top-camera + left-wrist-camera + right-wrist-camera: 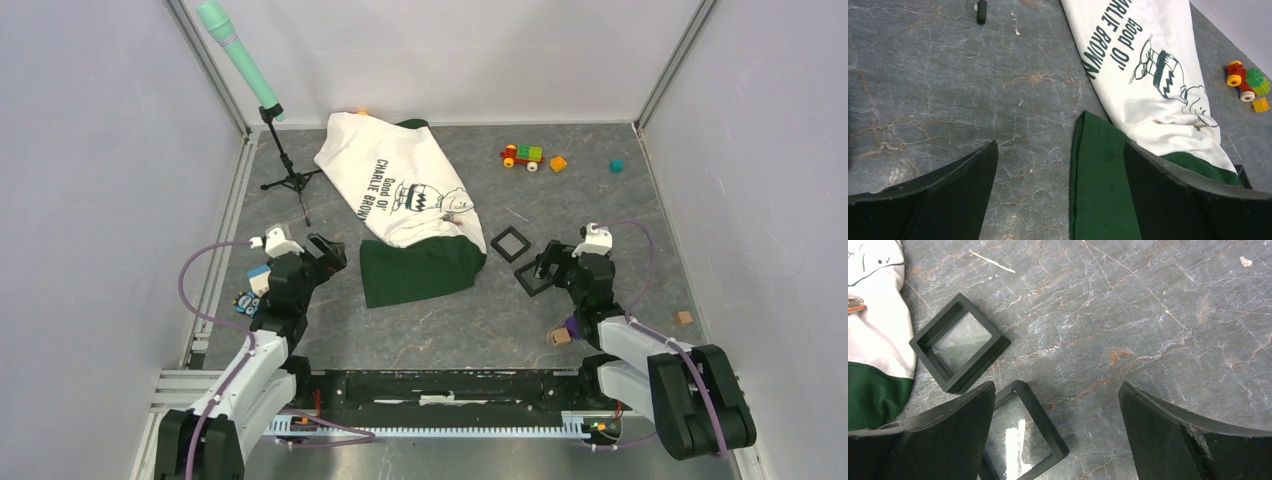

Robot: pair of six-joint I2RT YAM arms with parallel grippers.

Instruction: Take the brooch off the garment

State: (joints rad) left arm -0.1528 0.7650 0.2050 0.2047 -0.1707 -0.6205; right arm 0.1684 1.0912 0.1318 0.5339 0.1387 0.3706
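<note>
**Op:** Status, L arm?

**Tech:** Left gripper (328,252) is near the table's (450,325) left side, just beside the garment (400,185). Jaws spread wide, nothing between the pads. In the left wrist view the dark green fabric edge (1098,175) lies between the fingers; contact w/ the cloth can't be told.

**Op:** R arm?

**Tech:** Right gripper (545,262) also has its jaws spread and holds nothing. It's over the near black frame (1023,435), which one finger partly covers in the wrist view. The far black frame (960,342) lies just beside it, close to the garment's hem.

**Op:** Garment pos.?

**Tech:** Center of table, lying flat and running diagonally from the back wall toward the arms. White body w/ the black cartoon print up, green part nearest the arms.

**Op:** Brooch?

**Tech:** A small brownish item (1204,126) is on the white fabric at the print's lower figure. Too small to confirm what it is.

**Op:** Other items?

**Tech:** Tripod (290,180) w/ a green mic (238,52) at back left. Toy car (522,155), orange block (558,164) and teal block (617,166) at back right. Two wooden cubes (559,337) near the R arm.
</note>
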